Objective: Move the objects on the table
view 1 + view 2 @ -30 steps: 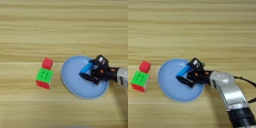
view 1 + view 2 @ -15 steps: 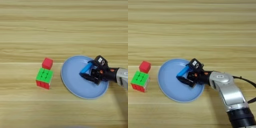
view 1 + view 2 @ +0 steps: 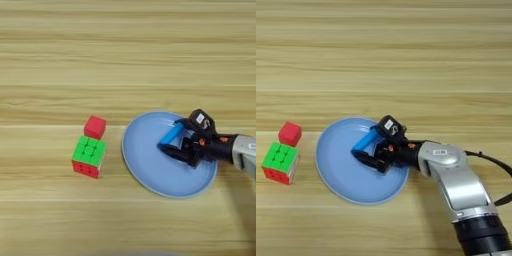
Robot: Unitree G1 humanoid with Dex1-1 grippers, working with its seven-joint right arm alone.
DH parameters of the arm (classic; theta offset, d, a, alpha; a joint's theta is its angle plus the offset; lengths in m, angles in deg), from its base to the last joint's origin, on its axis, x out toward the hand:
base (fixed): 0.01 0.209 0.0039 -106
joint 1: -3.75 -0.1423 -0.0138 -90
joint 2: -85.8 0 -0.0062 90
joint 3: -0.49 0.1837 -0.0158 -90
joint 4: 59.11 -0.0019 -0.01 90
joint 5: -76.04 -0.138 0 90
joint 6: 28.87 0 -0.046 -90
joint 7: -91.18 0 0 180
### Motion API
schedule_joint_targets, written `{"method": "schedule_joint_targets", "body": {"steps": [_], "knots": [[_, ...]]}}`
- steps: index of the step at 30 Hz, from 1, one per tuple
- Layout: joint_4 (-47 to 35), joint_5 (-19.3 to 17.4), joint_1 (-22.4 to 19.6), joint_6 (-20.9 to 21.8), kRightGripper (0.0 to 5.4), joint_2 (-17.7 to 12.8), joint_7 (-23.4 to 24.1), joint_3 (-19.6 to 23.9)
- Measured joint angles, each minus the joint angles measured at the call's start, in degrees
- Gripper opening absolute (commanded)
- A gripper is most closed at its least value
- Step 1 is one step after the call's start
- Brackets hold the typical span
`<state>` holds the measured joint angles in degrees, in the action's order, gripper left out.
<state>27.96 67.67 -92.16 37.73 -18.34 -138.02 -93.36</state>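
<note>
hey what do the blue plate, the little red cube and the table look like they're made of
Plate: probably plastic or melamine, given its smooth, even light-blue surface with a soft sheen. Red cube: likely painted wood or plastic, being solid matte red with crisp edges; I can't tell which. Table: wood or wood-look laminate, with pale planks and horizontal grain.

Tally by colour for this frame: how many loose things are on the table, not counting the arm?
Red: 1, the small red cube
Green-topped with red sides: 1, the puzzle cube
Bright blue: 1, the oblong bar between the right gripper's fingers
Light blue: 1, the round plate
Total: 4
</note>
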Motion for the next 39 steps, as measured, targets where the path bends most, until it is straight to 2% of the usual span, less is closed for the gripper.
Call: {"method": "schedule_joint_targets", "body": {"steps": [9,15,19,21,28,33,39], "knots": [[-4.0,-2.2,-5.5,-2.1,4.55,0.2,-0.6,0.2],[-3.9,-1.8,-8.1,-2.2,4.55,1.7,-0.9,-2.4],[-1.4,-0.3,-10.7,-1.4,4.55,3.7,-0.1,-4.8],[2.0,0.6,-12.4,-0.8,4.55,5.8,0.9,-5.9],[7.7,3.6,-15.6,1.6,4.55,9.3,2.5,-8.5],[12.7,4.4,-18.8,3.0,4.54,12.7,4.7,-8.9],[20.5,6.7,-21.8,6.8,4.54,16.1,8.5,-9.1]]}}
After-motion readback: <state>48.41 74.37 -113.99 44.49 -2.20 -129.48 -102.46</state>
